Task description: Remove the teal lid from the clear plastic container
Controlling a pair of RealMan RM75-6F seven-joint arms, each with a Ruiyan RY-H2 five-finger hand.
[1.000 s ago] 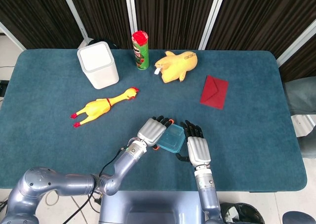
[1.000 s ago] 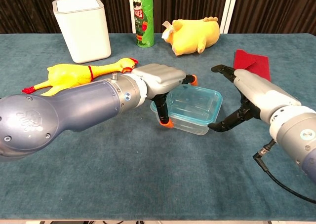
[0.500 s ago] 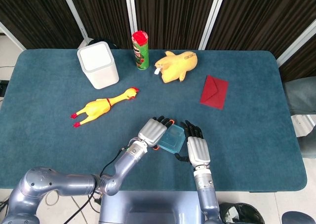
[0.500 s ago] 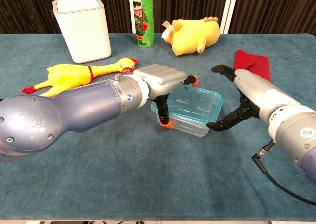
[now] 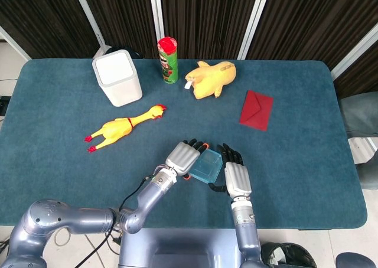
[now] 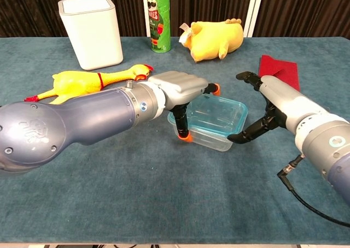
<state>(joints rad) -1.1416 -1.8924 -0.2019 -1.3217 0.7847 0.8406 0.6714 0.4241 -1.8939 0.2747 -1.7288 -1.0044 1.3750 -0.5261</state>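
The clear plastic container (image 6: 209, 140) with its teal lid (image 6: 215, 112) sits on the blue table near the front middle; the lid (image 5: 206, 166) is also in the head view. My left hand (image 5: 183, 157) grips the container's left side. Its orange-tipped thumb presses the near left corner and its fingers (image 6: 212, 87) reach over the far edge. My right hand (image 5: 236, 177) stands at the container's right side. The right hand (image 6: 272, 103) has its thumb tip touching the near right corner under the lid rim, with its fingers spread above and apart from the lid.
At the back stand a white bin (image 5: 117, 77), a red-topped green can (image 5: 168, 59) and a yellow plush toy (image 5: 211, 79). A rubber chicken (image 5: 121, 128) lies left of the hands and a red envelope (image 5: 256, 109) to the right. A black cable (image 6: 306, 199) trails below my right wrist.
My right hand has edged slightly closer to the container's right corner. The left hand and the container have barely moved.
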